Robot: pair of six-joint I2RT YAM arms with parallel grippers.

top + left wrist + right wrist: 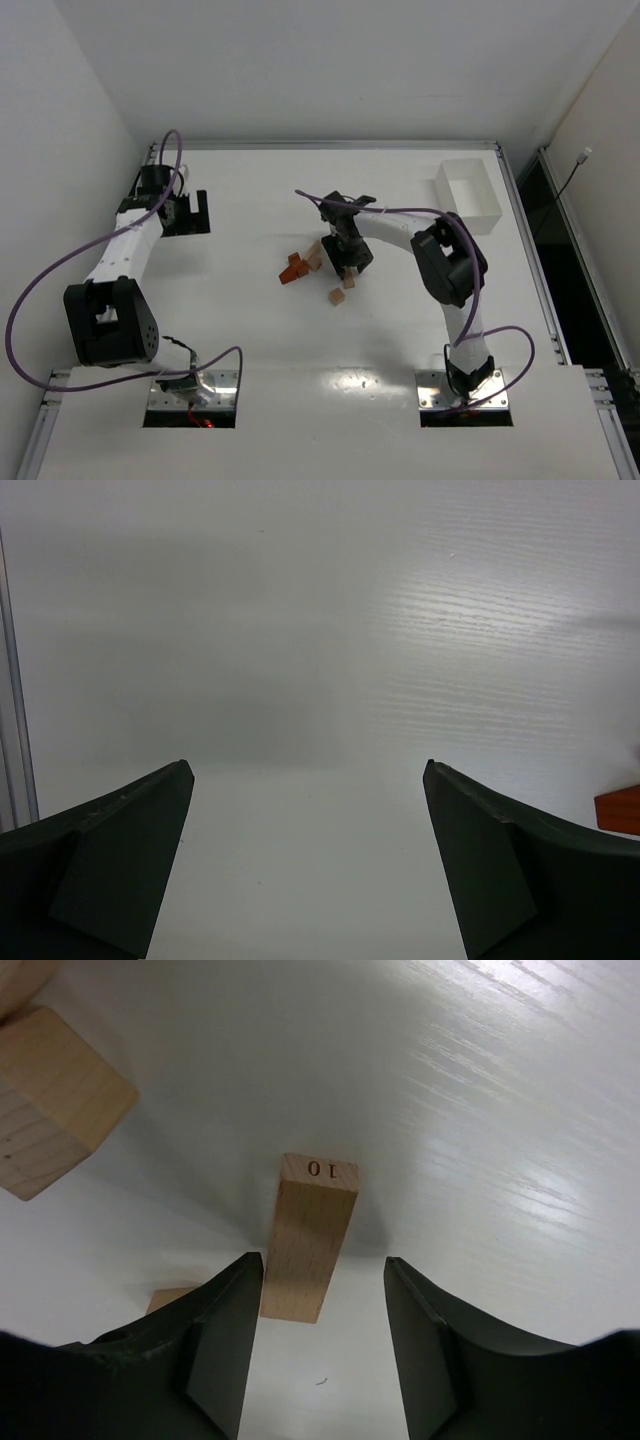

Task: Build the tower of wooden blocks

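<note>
My right gripper (322, 1263) straddles a pale wood block (312, 1230), jaws parted, not gripping yet. Straddling it should allow a square pinch.

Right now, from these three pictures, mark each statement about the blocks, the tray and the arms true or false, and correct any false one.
1. The left fingers are wide apart with nothing between them. True.
2. The block marked 10 sits between the right fingers. True.
3. The block marked 10 is reddish-brown. False: it is pale tan.
4. The blocks are inside the white tray. False: they lie scattered on the table, and the tray stands apart at the far right.
</note>
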